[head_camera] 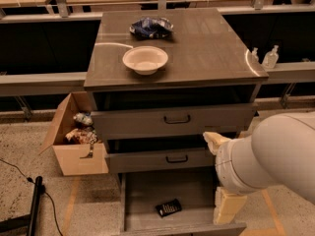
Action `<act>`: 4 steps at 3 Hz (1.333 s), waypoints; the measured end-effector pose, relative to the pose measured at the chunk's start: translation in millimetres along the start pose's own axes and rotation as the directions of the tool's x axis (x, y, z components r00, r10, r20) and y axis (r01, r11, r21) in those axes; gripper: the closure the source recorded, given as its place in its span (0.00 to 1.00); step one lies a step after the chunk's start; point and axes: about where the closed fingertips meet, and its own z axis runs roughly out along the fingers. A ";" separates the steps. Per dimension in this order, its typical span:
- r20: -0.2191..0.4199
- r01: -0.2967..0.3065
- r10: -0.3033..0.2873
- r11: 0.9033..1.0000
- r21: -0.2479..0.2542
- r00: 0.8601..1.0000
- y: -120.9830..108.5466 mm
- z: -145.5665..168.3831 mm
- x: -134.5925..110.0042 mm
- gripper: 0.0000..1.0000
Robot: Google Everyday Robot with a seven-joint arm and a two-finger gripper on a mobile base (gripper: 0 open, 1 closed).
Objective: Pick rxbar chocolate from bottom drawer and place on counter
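Observation:
The rxbar chocolate (168, 208), a small dark flat bar with pale print, lies on the floor of the pulled-out bottom drawer (147, 191), near its front. My gripper (222, 173) hangs at the drawer's right side, to the right of the bar and above its level. It is open and holds nothing, with one pale finger (215, 141) up by the middle drawer and the other lower down. My thick white arm fills the lower right. The counter (206, 48) is the grey-brown cabinet top.
A white bowl (145, 59) and a blue shiny bag (151, 27) sit on the counter. Two upper drawers with black handles are partly pulled out. A cardboard box (74, 154) of items stands left of the cabinet. A black pole (34, 208) lies on the floor.

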 end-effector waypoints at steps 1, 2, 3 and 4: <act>0.003 -0.011 0.011 1.000 0.009 1.000 2.2 18.8 4.9 0.00; 0.000 -0.051 0.051 0.999 0.015 0.999 0.0 75.6 26.9 0.00; 0.015 -0.061 0.060 0.998 0.025 0.998 1.4 136.4 51.4 0.00; 0.009 -0.043 0.043 0.999 0.018 0.999 8.5 190.5 73.6 0.00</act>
